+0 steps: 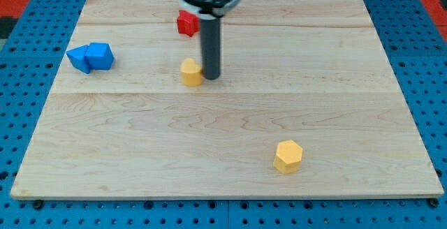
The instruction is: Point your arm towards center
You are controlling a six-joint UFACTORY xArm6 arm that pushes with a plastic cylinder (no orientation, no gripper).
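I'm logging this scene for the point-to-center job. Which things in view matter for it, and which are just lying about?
Part of the job:
my tip, above the board's middle
wooden board, whose center is the target

Lying about:
yellow block, touching my tip's left side
yellow hexagonal block
red block
two blue blocks, side by side

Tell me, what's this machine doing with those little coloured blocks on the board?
A robot arm ends in a dark rod, and my tip rests on the wooden board, right beside a small yellow block on its view's-right side, above the board's middle. A red block sits near the top, two blue blocks at the left, and a yellow hexagonal block at lower right.
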